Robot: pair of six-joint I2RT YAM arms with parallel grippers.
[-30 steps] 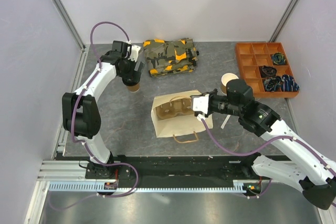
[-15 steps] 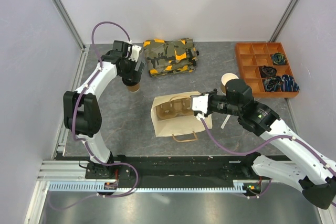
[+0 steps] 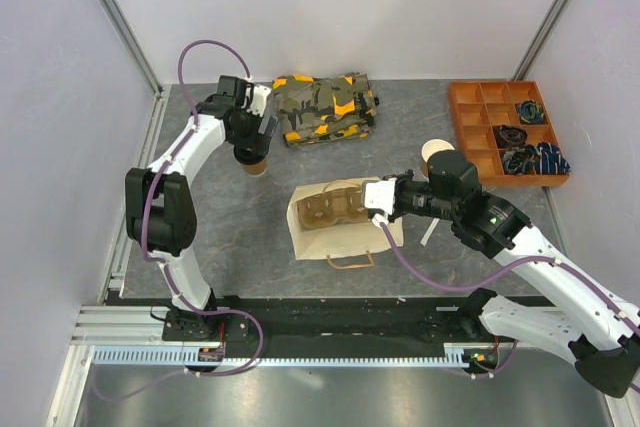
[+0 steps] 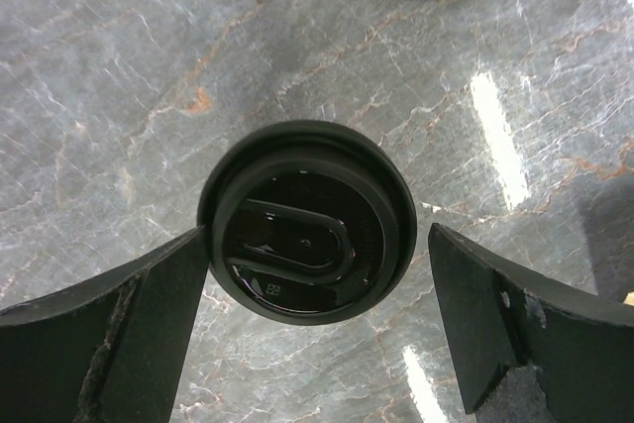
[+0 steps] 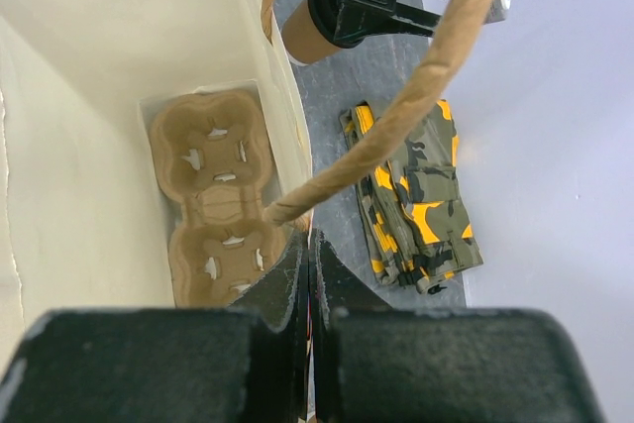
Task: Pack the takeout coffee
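1. Left gripper [image 4: 317, 240], jaws wide apart, straddles the upright takeout coffee [image 3: 256, 165], well apart from the paper bag [image 3: 345, 240].
2. Thin paper wall likely crushes; grip gently below the lid [image 4: 305, 225]; fill unseen, perhaps liquid.
3. Right gripper [image 5: 309, 255] clamps the paper bag's rim.

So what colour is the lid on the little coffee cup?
Black, shiny plastic. The lid shows best in the left wrist view.

Left tool [image 3: 253, 153] — over takeout coffee [image 3: 256, 167].
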